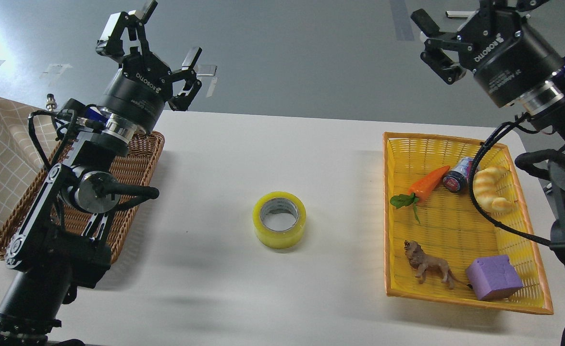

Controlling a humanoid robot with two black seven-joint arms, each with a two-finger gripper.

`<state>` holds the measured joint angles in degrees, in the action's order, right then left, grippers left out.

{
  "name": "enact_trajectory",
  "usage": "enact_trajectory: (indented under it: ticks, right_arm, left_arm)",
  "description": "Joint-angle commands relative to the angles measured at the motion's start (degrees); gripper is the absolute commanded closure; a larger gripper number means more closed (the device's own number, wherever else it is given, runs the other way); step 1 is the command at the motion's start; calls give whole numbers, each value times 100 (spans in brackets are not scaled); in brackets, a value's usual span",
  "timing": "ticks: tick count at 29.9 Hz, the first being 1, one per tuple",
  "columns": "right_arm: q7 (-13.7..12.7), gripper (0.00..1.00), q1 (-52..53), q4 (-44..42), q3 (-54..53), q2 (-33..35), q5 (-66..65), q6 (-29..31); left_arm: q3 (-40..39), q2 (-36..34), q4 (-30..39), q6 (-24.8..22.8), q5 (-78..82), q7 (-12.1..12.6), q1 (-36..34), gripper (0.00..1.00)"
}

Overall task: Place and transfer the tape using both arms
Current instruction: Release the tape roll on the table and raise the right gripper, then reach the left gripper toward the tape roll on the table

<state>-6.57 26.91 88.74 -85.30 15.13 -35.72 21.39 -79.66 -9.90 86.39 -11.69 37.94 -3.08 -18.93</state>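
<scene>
The white bench [215, 288] fills the lower frame. At its centre the wide roll of translucent yellow packing tape [279, 220] lies flat, core opening upward, touching nothing and well apart from both arms.

At lower right, the yellow plastic woven basket [470, 302] holds a purple foam block [494, 278], a brown toy lion [429, 265], an orange toy carrot [426, 181], a small drinks can [460, 174] and a yellow croissant-shaped bread toy [489, 190]. At left, the brown wicker tray [136, 166] sits partly hidden behind the left arm.

At upper left, the left gripper [155, 41] is raised above the bench, jaws released and holding nothing. At upper right, the right gripper [448, 36] is raised above the basket's far edge; only part shows, but its jaws appear released and unloaded.

Judgement: neither arm is committed to the tape.

Risks:
- The roll is wide; jaws descending off-centre may push it across the smooth bench instead of enclosing it.
- Gripping one wall through the core may tilt the roll.
- The black cable [491, 211] hanging over the basket may snag its contents.
- The croissant's similar colour may cause mis-selection.
</scene>
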Motion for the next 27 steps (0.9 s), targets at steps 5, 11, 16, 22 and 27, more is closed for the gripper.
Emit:
enact_trajectory:
  ticks: [5, 11, 16, 22, 27]
  right_arm:
    - [33, 0, -564, 144, -637, -422, 320, 40]
    - [24, 0, -179, 3, -558, -467, 294, 137]
    - [24, 0, 24, -260, -296, -476, 259, 137]
    - [15, 0, 51, -270, -180, -529, 267, 137]
    - [15, 0, 51, -270, -189, -590, 267, 137]
  left_arm:
    - [-67, 322, 18, 44, -50, -377, 126, 2]
    - [-67, 313, 18, -8, -50, -325, 57, 2]
    - [-59, 322, 53, -8, -24, -413, 30, 2]
    - [-68, 138, 132, 26, 134, -904, 39, 2]
    - [29, -91, 413, 114, 1994, -1002, 179, 2]
